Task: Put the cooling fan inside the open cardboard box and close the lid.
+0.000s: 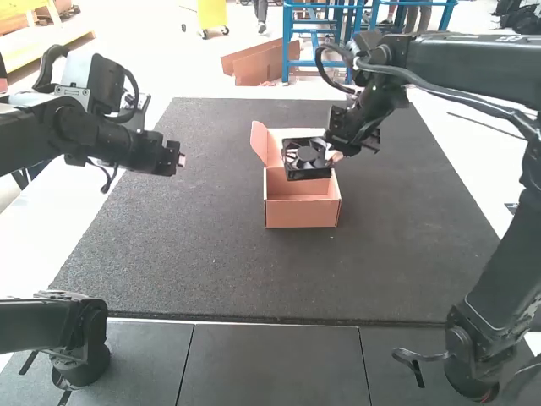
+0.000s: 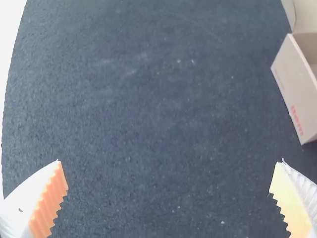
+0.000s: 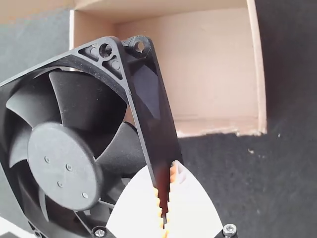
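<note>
High view: right gripper [image 1: 340,150] clamps the cooling fan [image 1: 306,158] by its frame. The fan is tilted, just over the open cardboard box [image 1: 302,207] on the black mat [image 1: 211,245]. Lid flap [image 1: 262,144] stands up. Left gripper [image 1: 175,158] hovers well apart from the box.
Left wrist view: orange pads [image 2: 47,203] spread wide above the mat; box corner near.
Right wrist view: white fingers [image 3: 193,203] pinch the fan frame, box interior beyond.

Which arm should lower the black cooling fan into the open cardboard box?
Right. The right gripper pinches the black square cooling fan above the open brown cardboard box; the left gripper hangs open over the dark mat, apart from both.
</note>
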You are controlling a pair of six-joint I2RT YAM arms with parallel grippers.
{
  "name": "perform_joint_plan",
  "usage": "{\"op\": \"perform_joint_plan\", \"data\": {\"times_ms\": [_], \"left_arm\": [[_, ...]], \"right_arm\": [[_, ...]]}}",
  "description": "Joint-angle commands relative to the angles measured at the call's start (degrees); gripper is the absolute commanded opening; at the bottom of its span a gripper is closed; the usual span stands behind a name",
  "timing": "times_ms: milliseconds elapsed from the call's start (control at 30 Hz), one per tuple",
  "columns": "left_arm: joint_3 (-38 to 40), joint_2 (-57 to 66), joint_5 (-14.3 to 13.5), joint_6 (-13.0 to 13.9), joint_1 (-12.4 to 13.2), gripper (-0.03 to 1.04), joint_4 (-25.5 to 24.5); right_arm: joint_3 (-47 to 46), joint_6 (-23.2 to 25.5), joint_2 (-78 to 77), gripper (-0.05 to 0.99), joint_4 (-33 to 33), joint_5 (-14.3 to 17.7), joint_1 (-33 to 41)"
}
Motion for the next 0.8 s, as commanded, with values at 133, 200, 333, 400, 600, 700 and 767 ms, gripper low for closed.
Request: {"op": "perform_joint_plan", "data": {"times_ms": [133, 200, 333, 400, 600, 700, 767], "left_arm": [[2.8, -1.9, 0.3, 0.6, -0.3, 0.97, -0.5], [3.3, -1.9, 0.3, 0.5, -0.3, 0.97, -0.3], [3.9, -1.9, 0.3, 0.6, -0.3, 0.97, 0.0], [4.1, -1.9, 0.3, 0.6, -0.3, 0.97, 0.2], [4.5, -1.9, 0.3, 0.5, -0.2, 0.97, -0.1], [5.1, -1.9, 0.4, 0.5, -0.2, 0.97, -0.3], [5.5, -1.9, 0.4, 0.5, -0.2, 0.97, -0.6]], "right_arm": [[6.9, 0.6, 7.4, -0.02, 1.0, 2.6, 0.9], [8.0, 0.6, 9.3, -0.02, 1.0, 2.7, 0.7], [9.7, 0.7, 12.4, -0.02, 1.8, 3.0, 0.5], [10.1, 0.7, 13.6, -0.02, 2.0, 3.2, 0.4], [10.2, 0.7, 16.5, -0.02, 2.3, 4.7, 0.3], [10.1, 0.6, 17.8, -0.02, 2.4, 5.3, 0.2], [10.0, 0.5, 18.7, -0.02, 2.4, 5.7, 0.2]]}}
